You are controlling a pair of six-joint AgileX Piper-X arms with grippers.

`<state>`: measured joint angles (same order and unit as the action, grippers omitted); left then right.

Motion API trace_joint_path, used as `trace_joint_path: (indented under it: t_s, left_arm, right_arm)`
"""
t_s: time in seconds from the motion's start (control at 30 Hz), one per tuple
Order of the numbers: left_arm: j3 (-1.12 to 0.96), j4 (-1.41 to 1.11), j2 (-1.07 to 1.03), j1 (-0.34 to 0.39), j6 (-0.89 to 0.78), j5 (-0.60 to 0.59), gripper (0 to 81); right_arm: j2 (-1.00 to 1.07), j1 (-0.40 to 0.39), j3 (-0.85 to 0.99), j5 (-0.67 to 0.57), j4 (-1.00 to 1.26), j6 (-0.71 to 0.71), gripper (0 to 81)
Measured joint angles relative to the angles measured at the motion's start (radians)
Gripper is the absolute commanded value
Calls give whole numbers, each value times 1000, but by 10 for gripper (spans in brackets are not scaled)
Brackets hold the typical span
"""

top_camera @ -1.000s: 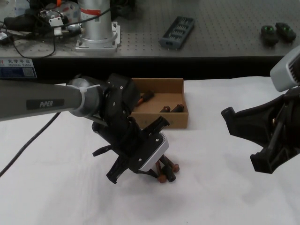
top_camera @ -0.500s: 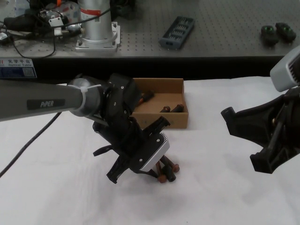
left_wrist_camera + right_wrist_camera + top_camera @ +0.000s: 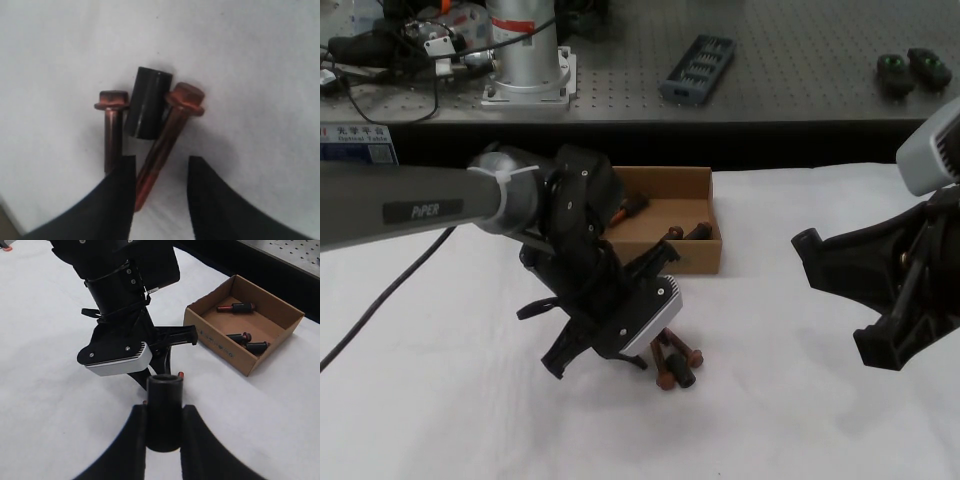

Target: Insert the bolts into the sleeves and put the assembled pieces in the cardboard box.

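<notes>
A: Where did the bolts lie?

B: Two of them were near the middle of the table (image 3: 800, 420), on the near-edge side of the cardboard box (image 3: 220, 347). A loose sleeve (image 3: 148, 102) lay between their heads. The tilted bolt (image 3: 167, 140) touched that sleeve at its head, and the straight bolt (image 3: 112, 130) lay just beside it.

A: Which way did they point?

B: Both heads pointed away from the left gripper (image 3: 161, 162), and the shanks ran back toward it. Their long axes were nearly parallel and drew closer toward the tips.

A: And the fingers?

B: They were parted, with the tilted bolt's shank end in the gap and nothing clamped. One finger hid the straight bolt's tip.

A: How would such a bolt handle?

B: Probably stiff and dense for its size, with a smooth shank likely to roll or slip. The best hold looked to be across the shank just under the head, which would leave the tip free to enter a sleeve.

A: What about the other arm?

B: The right gripper (image 3: 164, 407) was closed on a held sleeve (image 3: 164, 390) — upright, bore upward, well off to the side. Three assembled pieces (image 3: 239, 337) already lay in the box.
</notes>
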<state>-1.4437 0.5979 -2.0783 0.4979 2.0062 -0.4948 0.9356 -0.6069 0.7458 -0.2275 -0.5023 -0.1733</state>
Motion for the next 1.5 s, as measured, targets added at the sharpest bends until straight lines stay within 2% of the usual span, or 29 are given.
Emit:
trace_joint_path:
  t_s: [0.4,1.5]
  left_arm:
    - [-2,57,-2,0,47,-49,224]
    - [-6,-7,-28,13,87,-94,222]
  right_arm:
    - [0,0,0,0,0,0,19]
    - [0,0,0,0,0,0,19]
